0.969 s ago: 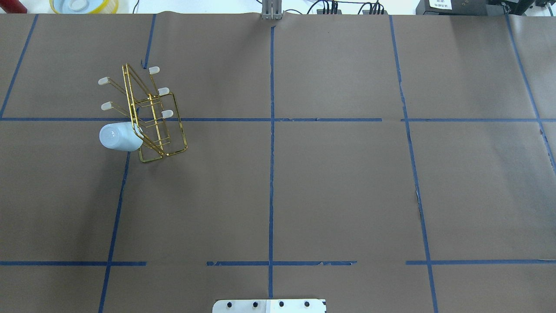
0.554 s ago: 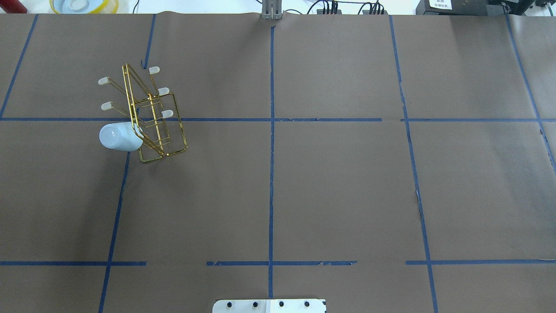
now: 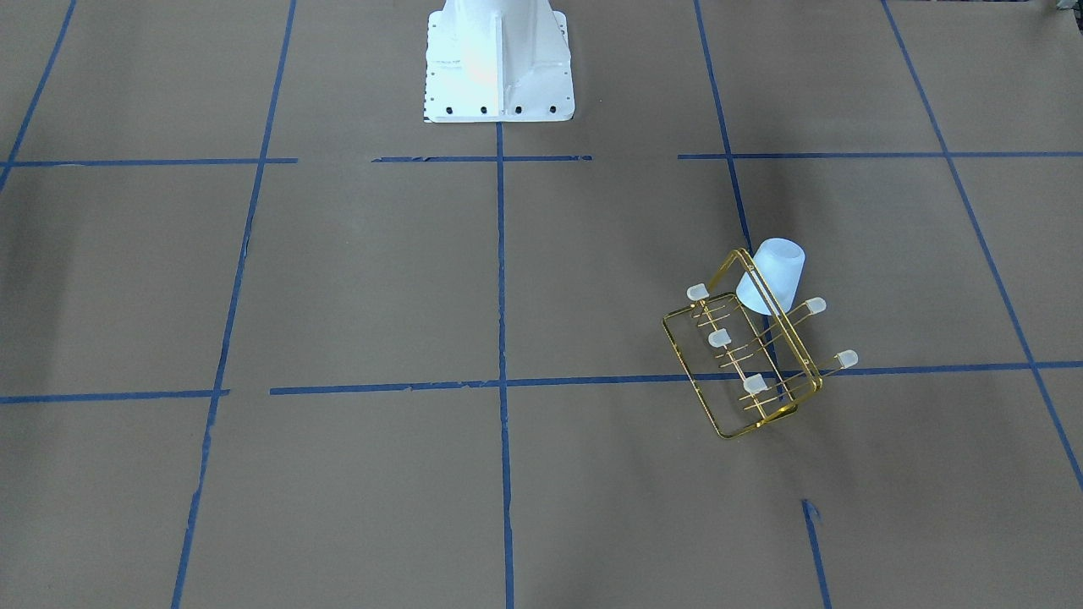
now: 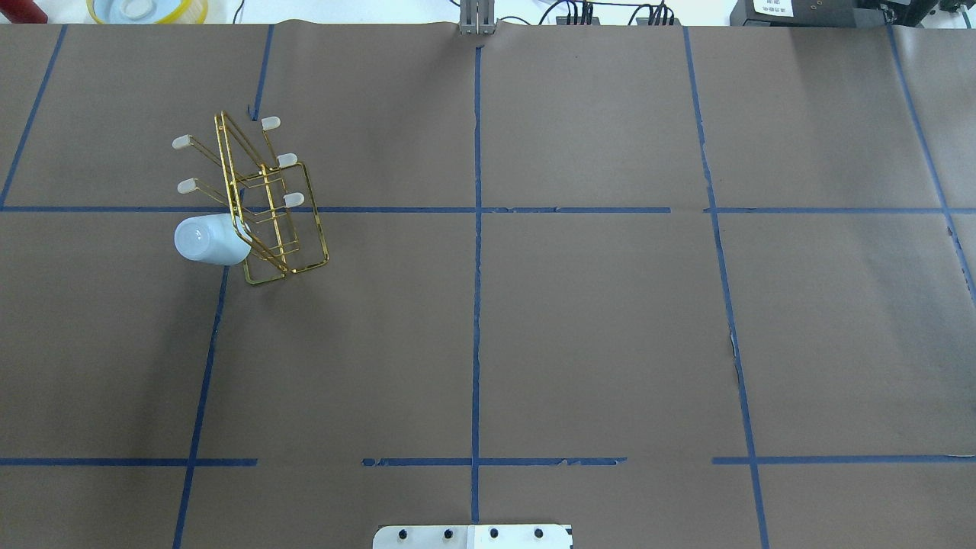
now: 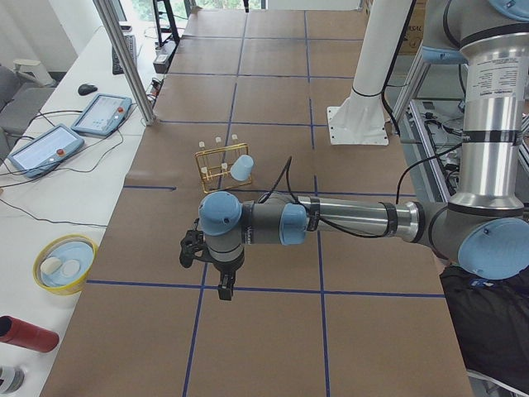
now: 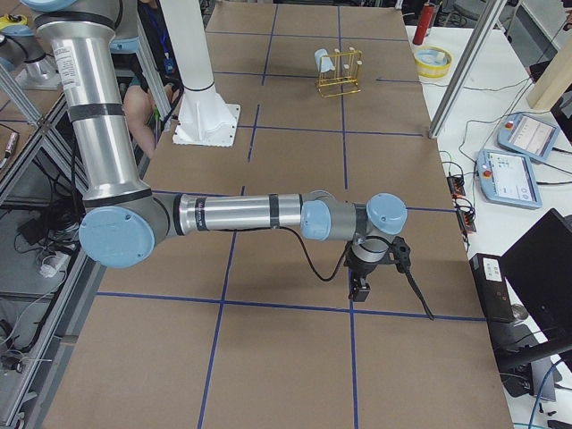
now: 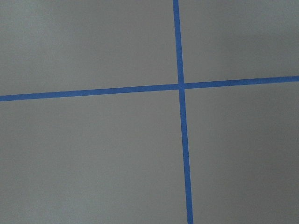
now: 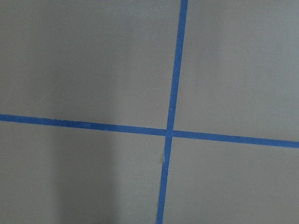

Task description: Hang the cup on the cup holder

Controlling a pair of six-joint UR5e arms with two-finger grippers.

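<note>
The pale blue-white cup (image 4: 206, 239) hangs tilted on a prong at the near left side of the gold wire cup holder (image 4: 268, 200), its base pointing outward. Both also show in the front-facing view, cup (image 3: 772, 275) and holder (image 3: 744, 364). No gripper touches them. My left gripper (image 5: 223, 285) hovers over the table far from the holder, seen only in the exterior left view. My right gripper (image 6: 359, 286) hovers at the table's other end, seen only in the exterior right view. I cannot tell whether either is open or shut. Both wrist views show only brown paper and blue tape.
The robot's white base (image 3: 497, 59) stands at the table's near edge. A yellow-rimmed dish (image 5: 59, 265), a red cylinder (image 5: 25, 333) and control tablets (image 5: 99, 112) lie on the side bench. A metal post (image 5: 124, 58) stands at the table's far edge.
</note>
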